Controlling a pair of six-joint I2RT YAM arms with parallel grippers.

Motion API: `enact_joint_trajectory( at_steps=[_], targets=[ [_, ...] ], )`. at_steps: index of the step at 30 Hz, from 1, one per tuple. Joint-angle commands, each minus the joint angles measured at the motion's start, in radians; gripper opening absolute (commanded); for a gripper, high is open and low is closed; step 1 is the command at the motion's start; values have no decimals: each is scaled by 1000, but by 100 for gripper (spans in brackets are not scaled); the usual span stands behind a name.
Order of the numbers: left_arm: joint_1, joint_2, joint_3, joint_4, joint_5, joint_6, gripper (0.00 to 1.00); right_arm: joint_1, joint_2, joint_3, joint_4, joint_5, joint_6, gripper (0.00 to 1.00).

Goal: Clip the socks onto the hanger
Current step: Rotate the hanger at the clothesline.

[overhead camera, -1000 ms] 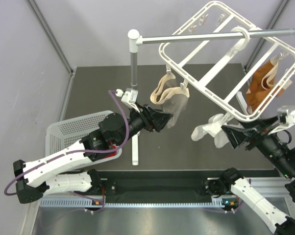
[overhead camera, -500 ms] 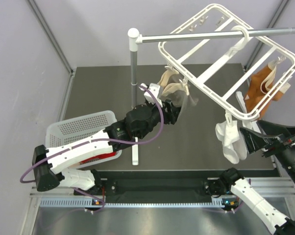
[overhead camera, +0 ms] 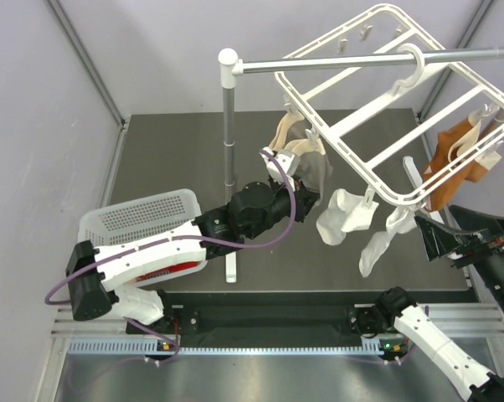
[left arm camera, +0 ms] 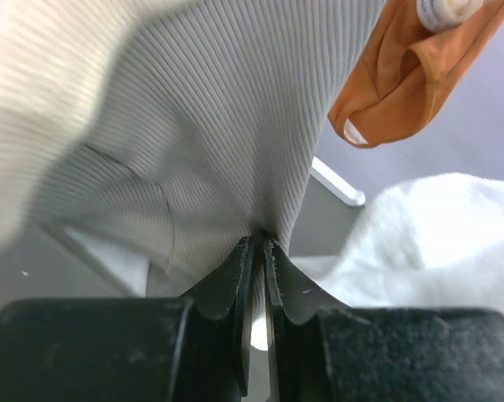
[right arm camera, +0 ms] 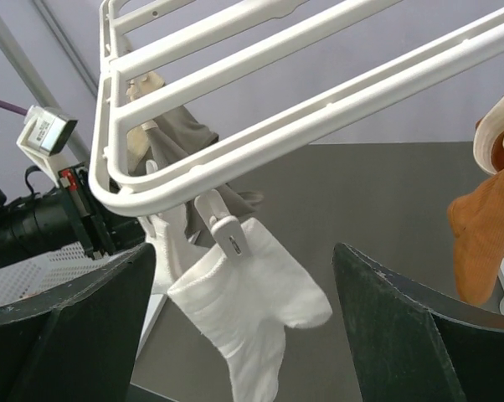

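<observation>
The white hanger (overhead camera: 386, 100) hangs by its hook from the grey rail. A beige and a grey sock (overhead camera: 300, 155) dangle from pegs on its left side. My left gripper (overhead camera: 307, 188) is shut on the lower edge of the grey ribbed sock (left arm camera: 227, 134), its jaws (left arm camera: 261, 240) pinching the fabric. Two white socks (overhead camera: 346, 216) hang from pegs on the near bar; one (right arm camera: 248, 314) shows under its peg (right arm camera: 225, 224). My right gripper (right arm camera: 244, 251) is open and empty just short of it, also seen low at the right (overhead camera: 428, 239). Orange socks (overhead camera: 453, 157) hang on the right.
A white perforated basket (overhead camera: 135, 219) with something red inside sits at the left. The grey stand's pole (overhead camera: 228, 126) and its white foot (overhead camera: 231, 265) stand in the middle of the dark table. Purple walls close in at both sides.
My left arm reached forward and down to the hanging grey sock and its jaws closed on it. My right gripper drew back from the white sock; the white socks swung left.
</observation>
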Motion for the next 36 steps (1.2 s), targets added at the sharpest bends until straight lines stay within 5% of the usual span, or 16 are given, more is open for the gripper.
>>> enact_joint_trajectory(
  at_steps=[1, 16, 27, 36],
  targets=[
    [-29, 55, 60, 61, 44, -29, 14, 10, 5, 27, 17, -4, -15, 86],
    [-237, 267, 224, 93, 34, -31, 14, 19, 9, 71, -40, 31, -56, 90],
    [-264, 86, 123, -53, -43, -15, 41, 24, -8, -10, -83, 71, -50, 91],
    [-266, -186, -33, -167, -193, 0, 46, 26, -57, -143, -73, -8, 20, 81]
  ],
)
